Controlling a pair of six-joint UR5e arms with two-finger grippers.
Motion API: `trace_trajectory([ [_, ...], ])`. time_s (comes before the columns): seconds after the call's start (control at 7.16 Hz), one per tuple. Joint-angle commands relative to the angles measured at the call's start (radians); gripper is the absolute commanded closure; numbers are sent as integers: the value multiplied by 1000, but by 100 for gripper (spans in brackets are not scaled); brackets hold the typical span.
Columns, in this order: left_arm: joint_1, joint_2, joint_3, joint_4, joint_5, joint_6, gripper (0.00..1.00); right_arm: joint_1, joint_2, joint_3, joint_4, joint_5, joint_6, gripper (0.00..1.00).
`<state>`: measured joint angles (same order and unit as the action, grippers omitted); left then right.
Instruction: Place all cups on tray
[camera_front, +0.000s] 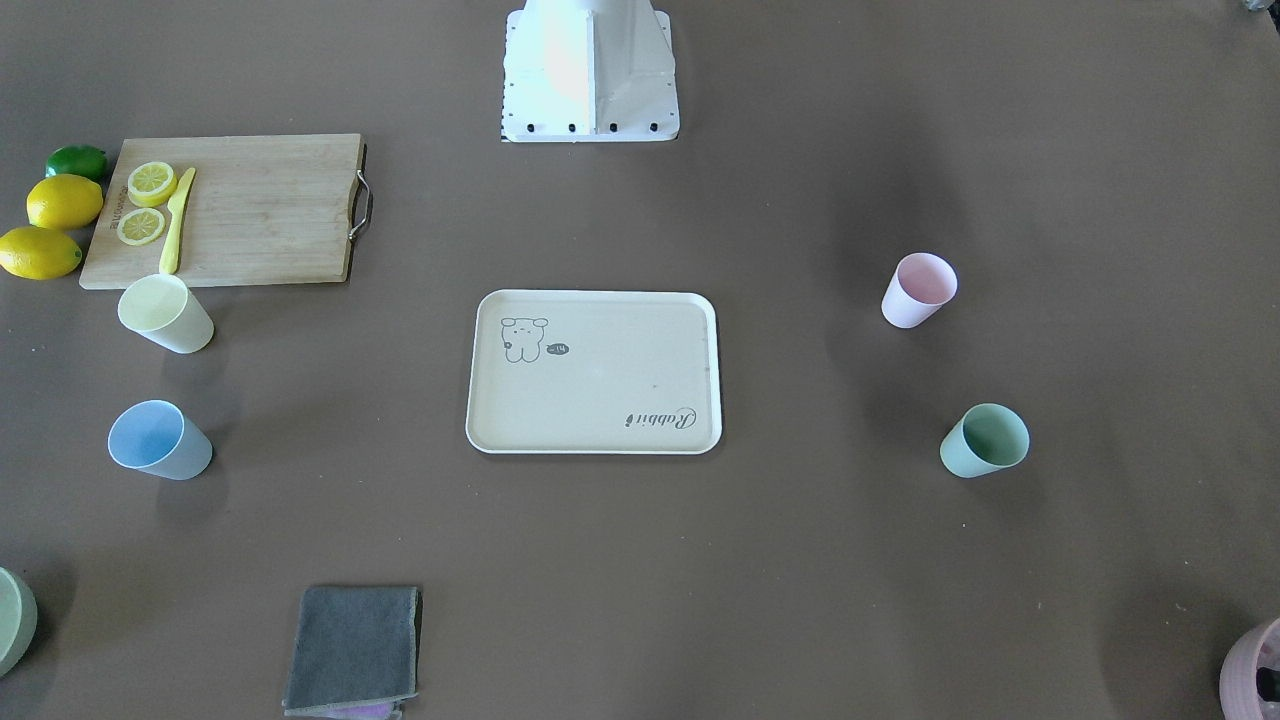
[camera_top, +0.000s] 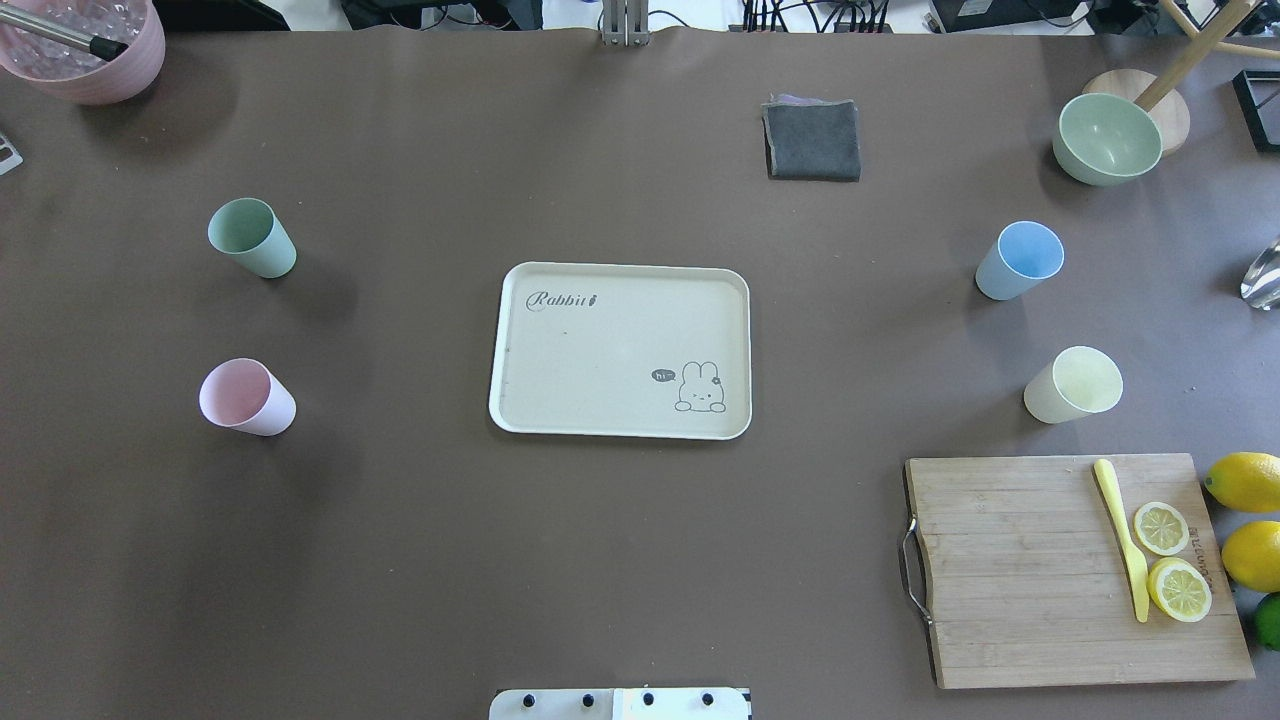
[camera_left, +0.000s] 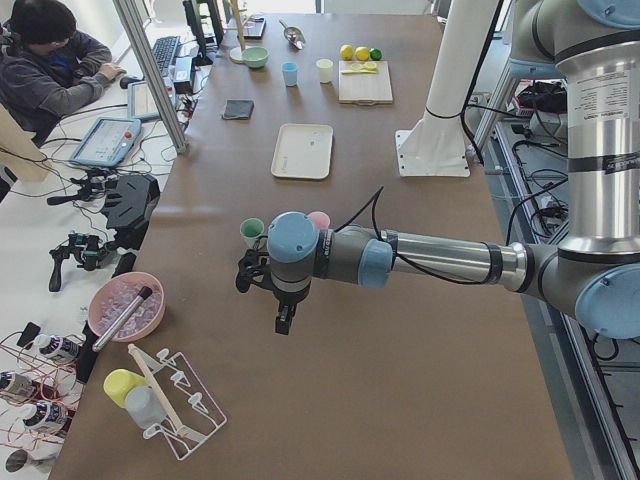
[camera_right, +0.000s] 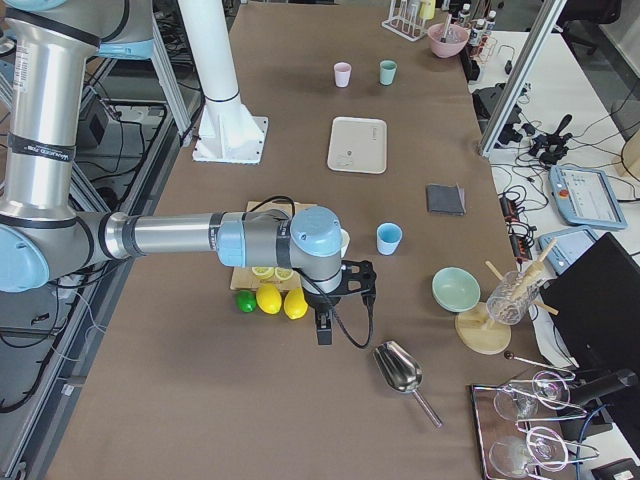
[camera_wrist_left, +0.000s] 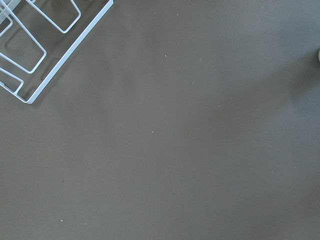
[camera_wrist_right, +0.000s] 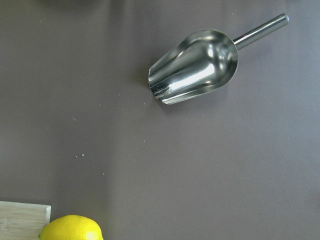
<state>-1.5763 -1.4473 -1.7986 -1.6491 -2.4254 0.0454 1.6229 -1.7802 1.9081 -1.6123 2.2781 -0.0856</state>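
Note:
The cream tray (camera_top: 600, 350) lies at the table's middle with nothing on it. The mint green cup (camera_top: 251, 237) and pink cup (camera_top: 246, 397) stand to its left in the overhead view, and the blue cup (camera_top: 1019, 260) and yellow cup (camera_top: 1073, 385) to its right. All four stand upright on the table. My left gripper (camera_left: 284, 320) shows only in the exterior left view, hanging over bare table beyond the pink and green cups. My right gripper (camera_right: 323, 330) shows only in the exterior right view, over the table past the lemons. I cannot tell whether either is open or shut.
A wooden cutting board (camera_top: 1070, 570) with lemon slices and a yellow knife (camera_top: 1122, 535) lies near the yellow cup, with whole lemons (camera_top: 1245, 481) beside it. A grey cloth (camera_top: 812, 140), a green bowl (camera_top: 1107, 138) and a pink bowl (camera_top: 85, 45) stand at the far edge. A metal scoop (camera_wrist_right: 195, 67) and a wire rack (camera_wrist_left: 30, 50) lie at the table's ends.

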Motion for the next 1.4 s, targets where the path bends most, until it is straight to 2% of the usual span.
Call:
trace_trajectory([
  [0.0,-2,1,1,-111,9,-2,2,0,18,26,3,4,6,0],
  [0.28,-34,-8,13,-232,41,-5,2,0,36,-7,214,0,10,0],
  [0.42,-37,-18,22,-309,121,-10,2,0,39,-61,326,3,17,0],
  [0.56,-36,-66,80,-316,135,-15,2,3,50,-92,336,11,35,0],
  [0.98,-33,-169,151,-322,131,-10,2,2,93,-103,345,18,102,0],
  [1.12,-10,-194,148,-322,131,-30,2,-18,138,-121,341,40,233,0],
  [1.26,37,-205,142,-342,129,-127,2,-90,166,-115,348,43,406,0],
])
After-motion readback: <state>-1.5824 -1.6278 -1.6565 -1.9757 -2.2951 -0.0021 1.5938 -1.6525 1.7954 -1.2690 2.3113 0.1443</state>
